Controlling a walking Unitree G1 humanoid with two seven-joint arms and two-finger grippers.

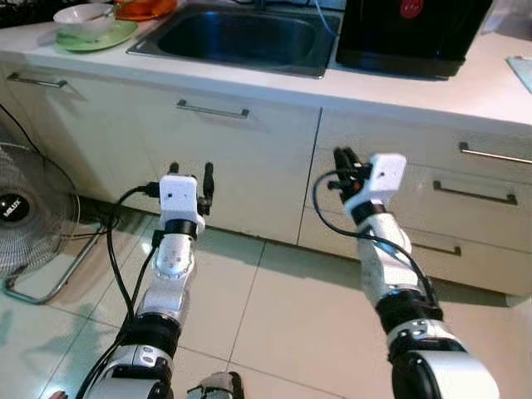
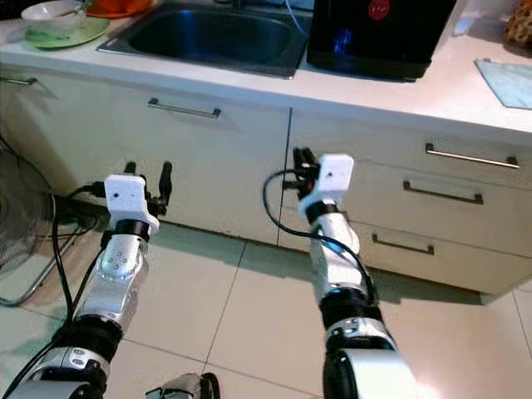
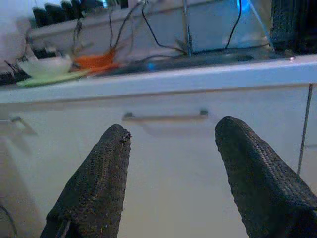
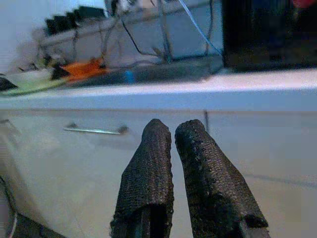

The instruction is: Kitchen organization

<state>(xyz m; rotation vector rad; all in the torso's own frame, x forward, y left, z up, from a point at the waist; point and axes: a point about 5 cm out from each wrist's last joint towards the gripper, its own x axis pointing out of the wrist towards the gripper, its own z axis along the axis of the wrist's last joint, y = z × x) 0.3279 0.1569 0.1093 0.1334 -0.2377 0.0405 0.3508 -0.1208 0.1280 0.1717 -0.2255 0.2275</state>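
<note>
I'm standing back from the counter [image 1: 499,87], both arms raised toward the cabinet fronts below it. My left claw [image 1: 191,179] sits left of centre in the frame, its two fingers spread apart and holding nothing; through its wrist camera the handle [image 3: 166,117] of the door under the sink shows between them, well ahead. My right claw [image 1: 342,160] is at centre, fingers pressed together on nothing, pointing at the seam between that door and the drawers [image 1: 465,195] on the right.

The things to tidy are all up on the counter. In the upper left corner a white bowl [image 1: 83,18] rests on a green plate [image 1: 112,37], with something orange [image 1: 145,8] just behind it. The sink [image 1: 241,37] fills the top centre and looks bare as far as I can see. A black appliance [image 1: 411,33] stands at the upper right. A fan [image 1: 25,216] is on the floor at the left edge.

By my reading nothing is done yet: neither claw holds anything, every door and drawer is closed, and the dishes are untouched. I'm only approaching; all the sorting is left.
</note>
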